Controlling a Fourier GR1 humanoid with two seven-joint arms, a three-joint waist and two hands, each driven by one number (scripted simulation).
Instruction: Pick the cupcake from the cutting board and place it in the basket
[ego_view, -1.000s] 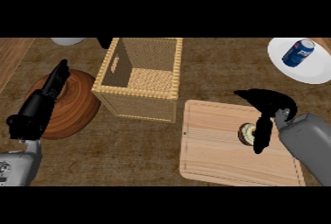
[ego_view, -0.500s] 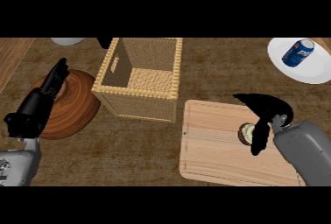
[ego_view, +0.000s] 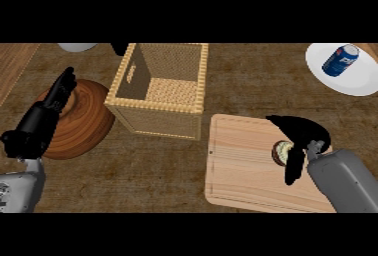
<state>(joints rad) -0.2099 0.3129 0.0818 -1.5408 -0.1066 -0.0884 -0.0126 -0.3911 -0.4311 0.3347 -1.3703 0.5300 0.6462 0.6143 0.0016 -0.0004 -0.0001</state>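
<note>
Your right hand (ego_view: 301, 131) is over the far right part of the cutting board (ego_view: 244, 175), its fingers (ego_view: 294, 167) curled down around the cupcake (ego_view: 281, 152). You can see only a sliver of the cupcake, a pale round top with a darker rim, showing between the thumb side and the long finger that hangs toward you. The fingers look closed round it, though the hand hides much of it; the cupcake sits on the board. The grey right forearm (ego_view: 343, 182) comes in from the lower right corner and covers the board's near right corner.

The basket (ego_view: 159, 117) stands just left of the board and a little farther from you, close to the board's far left corner but apart from it. It is a tall woven box, open at the top.

Your left hand (ego_view: 44, 117) rests at the left edge, fingers straight and pointing away from you, holding nothing. It lies over the round wooden board (ego_view: 81, 127) that sits just left of the basket.

At the far right of the counter (ego_view: 148, 175) a white plate (ego_view: 362, 80) carries a blue can (ego_view: 341, 60) standing upright. A pale rounded thing (ego_view: 77, 47), perhaps a bowl, is cut off at the far left edge.
</note>
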